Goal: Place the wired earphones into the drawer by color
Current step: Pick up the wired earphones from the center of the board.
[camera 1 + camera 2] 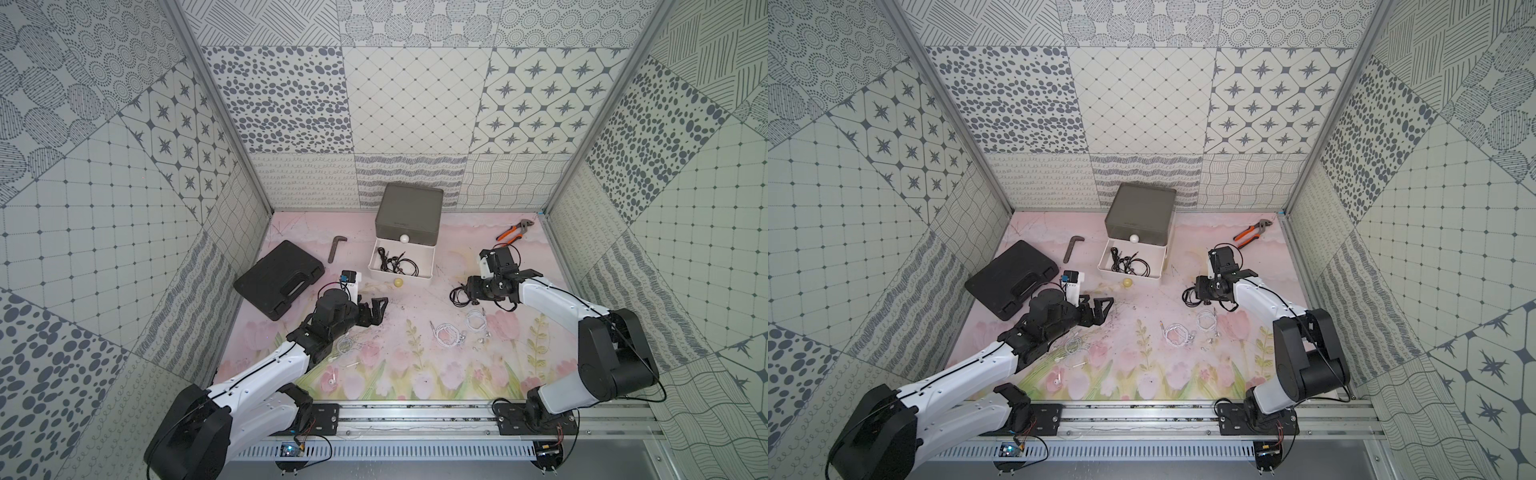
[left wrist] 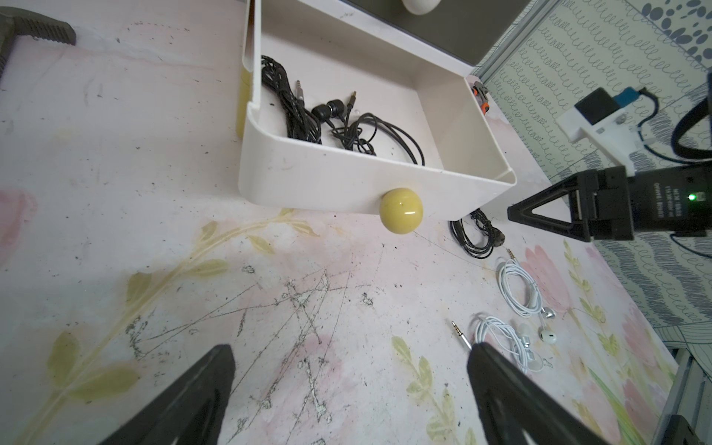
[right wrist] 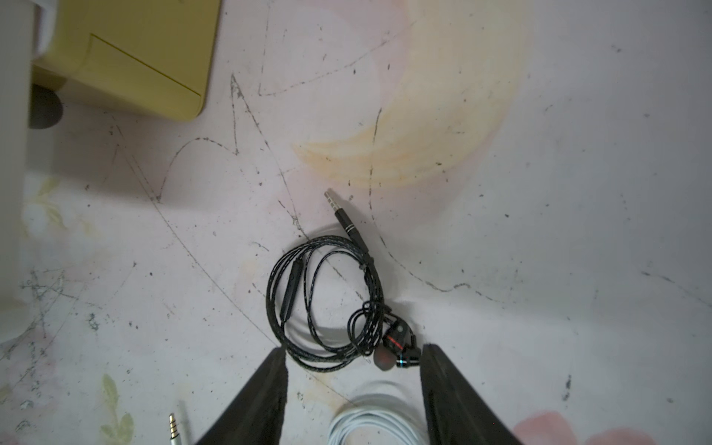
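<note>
The drawer (image 1: 409,216) stands at the back middle, its white tier (image 1: 401,277) pulled out and holding black wired earphones (image 1: 395,264) (image 2: 339,119). A yellow knob (image 2: 400,210) shows below its front. Another black coil (image 1: 458,296) (image 3: 327,293) lies on the mat; my right gripper (image 1: 466,291) (image 3: 354,350) hangs open just over its near edge, the earbuds beside one finger. White earphones lie on the mat in three coils (image 1: 449,332) (image 1: 476,320) (image 1: 345,345). In front of the white tier my left gripper (image 1: 380,311) (image 2: 350,348) is wide open over bare mat and holds nothing.
A flat black case (image 1: 278,282) lies at the left, with a grey hook-shaped tool (image 1: 334,247) behind it. Orange-handled pliers (image 1: 513,230) rest at the back right. Patterned walls close in three sides, and the arms' rail (image 1: 415,415) runs along the front.
</note>
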Available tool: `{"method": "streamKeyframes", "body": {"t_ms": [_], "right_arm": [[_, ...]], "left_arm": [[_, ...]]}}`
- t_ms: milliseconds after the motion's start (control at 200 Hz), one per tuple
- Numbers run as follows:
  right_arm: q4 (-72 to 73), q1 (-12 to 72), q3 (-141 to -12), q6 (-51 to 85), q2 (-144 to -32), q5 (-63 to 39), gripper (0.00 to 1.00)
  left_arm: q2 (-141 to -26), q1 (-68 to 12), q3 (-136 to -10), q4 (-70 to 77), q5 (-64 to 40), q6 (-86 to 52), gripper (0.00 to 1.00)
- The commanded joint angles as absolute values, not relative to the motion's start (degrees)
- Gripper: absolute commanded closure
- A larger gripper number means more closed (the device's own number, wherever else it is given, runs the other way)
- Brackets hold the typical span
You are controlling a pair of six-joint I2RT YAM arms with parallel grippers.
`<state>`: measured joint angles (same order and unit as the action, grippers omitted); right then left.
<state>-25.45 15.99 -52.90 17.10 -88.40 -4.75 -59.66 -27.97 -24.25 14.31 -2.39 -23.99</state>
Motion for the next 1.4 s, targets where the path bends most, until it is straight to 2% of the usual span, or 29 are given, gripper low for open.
{"method": "streamKeyframes", "body": {"t_ms": [0, 360, 720, 1026, 1301, 1396], "right_arm": [[-23.6, 15.7, -55.6, 16.6, -90.8, -3.7, 0.42], [-24.0, 15.7, -58.5, 16.5, -96.6, -0.8, 0.47], [-24.3, 15.8, -60.4, 16.6, -100.9, -1.8, 0.56], [-25.4, 16.0, -61.5, 16.8, -103.1, -2.4, 0.69], [-25.8, 16.1, -60.9, 17.0, -102.3, -2.3, 0.94], [-25.9, 16.1, -60.7, 17.0, -101.6, -2.2, 1.0]], "left_arm": [[-60.1, -27.8, -24.4, 17.5, -1.8, -22.6, 0.01], [-60.2, -27.7, -24.5, 17.3, -1.4, -22.6, 0.01], [-60.2, -27.8, -24.6, 17.2, -1.4, -22.8, 0.01], [-60.1, -27.8, -24.6, 17.1, -1.5, -22.8, 0.01], [-59.8, -27.8, -24.6, 17.0, -1.3, -22.8, 0.01], [-59.8, -27.8, -24.6, 16.9, -1.2, -22.9, 0.01]]}}
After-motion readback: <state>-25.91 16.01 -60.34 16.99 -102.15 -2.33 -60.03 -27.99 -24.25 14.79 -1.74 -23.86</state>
